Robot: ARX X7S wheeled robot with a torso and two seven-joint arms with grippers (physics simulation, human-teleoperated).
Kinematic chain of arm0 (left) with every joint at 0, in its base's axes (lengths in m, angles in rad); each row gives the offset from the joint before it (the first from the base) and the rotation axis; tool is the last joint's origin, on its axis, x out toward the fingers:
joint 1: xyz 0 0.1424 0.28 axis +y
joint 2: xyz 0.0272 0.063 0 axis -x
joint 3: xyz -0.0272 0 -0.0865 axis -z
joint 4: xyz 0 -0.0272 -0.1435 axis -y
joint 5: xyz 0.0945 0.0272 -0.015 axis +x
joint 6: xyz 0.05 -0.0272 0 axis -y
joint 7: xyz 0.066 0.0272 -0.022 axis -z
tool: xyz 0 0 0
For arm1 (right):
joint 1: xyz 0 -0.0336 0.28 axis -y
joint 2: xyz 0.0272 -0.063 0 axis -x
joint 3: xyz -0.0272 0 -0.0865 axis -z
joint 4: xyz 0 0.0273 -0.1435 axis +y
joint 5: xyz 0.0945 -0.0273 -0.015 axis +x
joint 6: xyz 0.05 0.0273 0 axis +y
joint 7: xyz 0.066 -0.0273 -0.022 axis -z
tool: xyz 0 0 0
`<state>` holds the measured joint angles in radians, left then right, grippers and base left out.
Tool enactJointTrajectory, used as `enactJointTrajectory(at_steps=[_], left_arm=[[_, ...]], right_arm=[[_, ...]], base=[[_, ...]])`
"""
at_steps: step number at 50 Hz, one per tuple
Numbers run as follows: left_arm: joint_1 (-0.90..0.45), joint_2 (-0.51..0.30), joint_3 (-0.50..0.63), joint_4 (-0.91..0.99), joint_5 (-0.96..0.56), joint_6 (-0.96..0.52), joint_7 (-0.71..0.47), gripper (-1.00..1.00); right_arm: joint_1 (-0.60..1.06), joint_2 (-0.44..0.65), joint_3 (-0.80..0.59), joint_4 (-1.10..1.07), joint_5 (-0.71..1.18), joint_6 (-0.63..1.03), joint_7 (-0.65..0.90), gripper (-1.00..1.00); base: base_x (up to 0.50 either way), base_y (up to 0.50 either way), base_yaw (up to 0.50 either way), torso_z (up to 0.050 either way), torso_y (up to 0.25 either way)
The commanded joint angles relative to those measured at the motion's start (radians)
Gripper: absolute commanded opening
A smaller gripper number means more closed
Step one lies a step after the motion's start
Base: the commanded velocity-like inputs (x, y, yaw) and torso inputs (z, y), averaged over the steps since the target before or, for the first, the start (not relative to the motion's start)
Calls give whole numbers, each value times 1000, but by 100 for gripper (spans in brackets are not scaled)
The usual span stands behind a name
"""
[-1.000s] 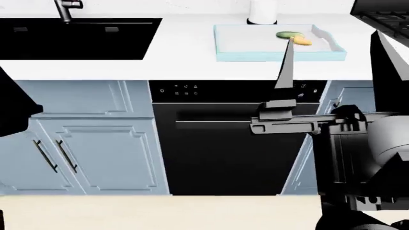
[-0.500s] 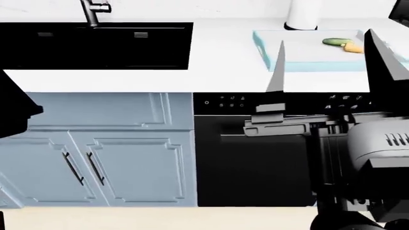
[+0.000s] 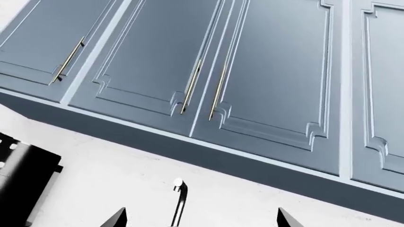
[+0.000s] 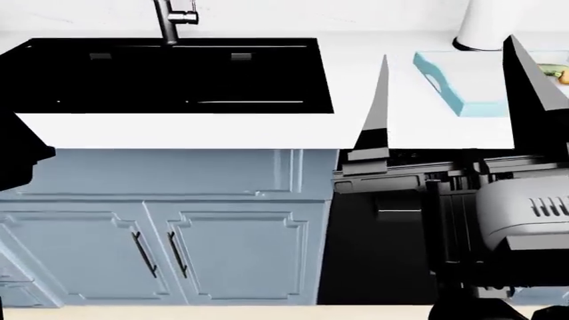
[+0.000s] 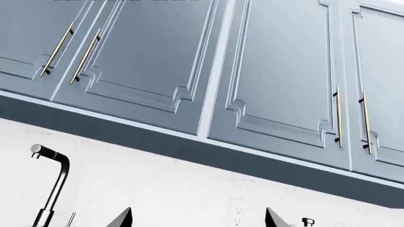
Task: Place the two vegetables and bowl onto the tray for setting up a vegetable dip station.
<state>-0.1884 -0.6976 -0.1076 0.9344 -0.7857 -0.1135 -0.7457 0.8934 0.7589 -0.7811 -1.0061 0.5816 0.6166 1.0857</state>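
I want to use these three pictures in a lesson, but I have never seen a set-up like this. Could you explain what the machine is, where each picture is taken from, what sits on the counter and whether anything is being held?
These are simulator renders of a wheeled robot with two arms. The head view looks down from its head at a white kitchen counter. The two dark spikes are the fingers of the right gripper, spread apart and holding nothing.

On the counter there is a black sink with a faucet. At the far right edge sits the light blue tray; something green and orange lies in it, mostly hidden. A white cylinder stands behind it.

The two wrist views come from cameras near each gripper. Both point up at blue wall cabinets, with dark fingertips peeking in, apart and empty.
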Motion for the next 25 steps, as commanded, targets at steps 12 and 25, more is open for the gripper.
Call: enactJointTrajectory(at_steps=[12, 25], left_arm=[[5, -4, -1, 1, -3, 8, -5, 100], [8, -8, -4, 3, -4, 11, -10, 100]], right_arm=[[35, 1, -42, -17, -15, 24, 9, 100], [43, 6, -62, -14, -20, 3, 6, 100]], base=[[-13, 500, 0, 0, 0], [-161, 500, 0, 0, 0]])
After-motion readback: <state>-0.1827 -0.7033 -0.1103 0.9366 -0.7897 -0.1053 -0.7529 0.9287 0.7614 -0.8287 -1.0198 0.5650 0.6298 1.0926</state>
